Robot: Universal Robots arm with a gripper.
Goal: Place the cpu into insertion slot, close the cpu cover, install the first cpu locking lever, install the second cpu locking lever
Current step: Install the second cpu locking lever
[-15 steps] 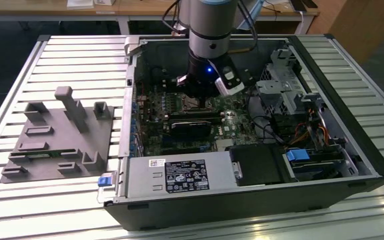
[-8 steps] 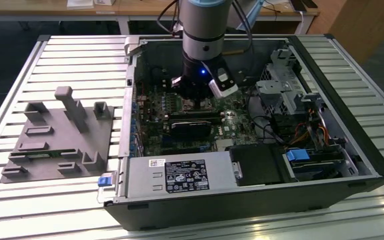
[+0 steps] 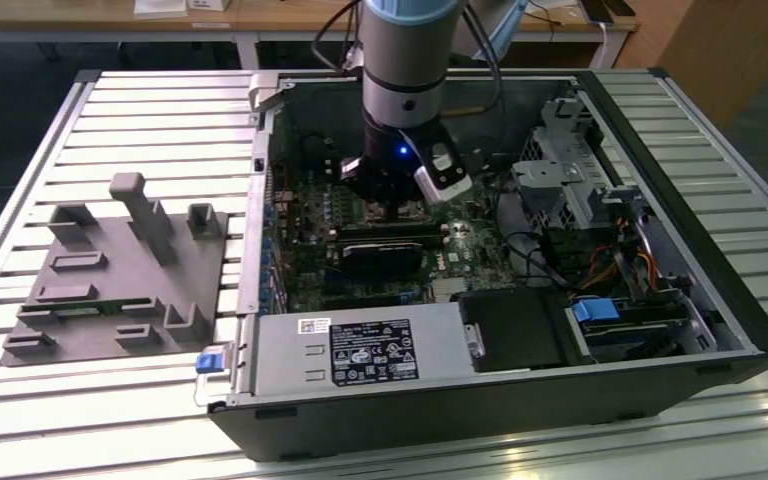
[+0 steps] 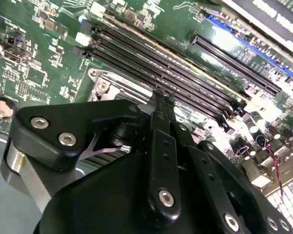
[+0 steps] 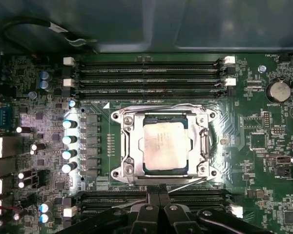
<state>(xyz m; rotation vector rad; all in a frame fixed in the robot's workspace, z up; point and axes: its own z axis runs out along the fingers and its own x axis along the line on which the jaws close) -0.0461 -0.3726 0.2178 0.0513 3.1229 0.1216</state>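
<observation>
In the first wrist view the cpu, a silver-grey square chip, lies flat in the insertion slot. The cpu cover, a silvery frame, lies down around it. A thin wire locking lever runs slantwise along the socket edge nearest my gripper. The black fingers are pressed together, and their tips sit right at that edge by the lever; whether they touch it I cannot tell. In the second wrist view the gripper stands shut at about the middle of the socket's edge. In the exterior view the gripper hangs low over the motherboard inside the open computer case.
Long black memory slots run on both sides of the socket, and capacitors stand beside it. The case holds a power supply, a drive cage and cables. A grey fixture block lies at the exterior view's left.
</observation>
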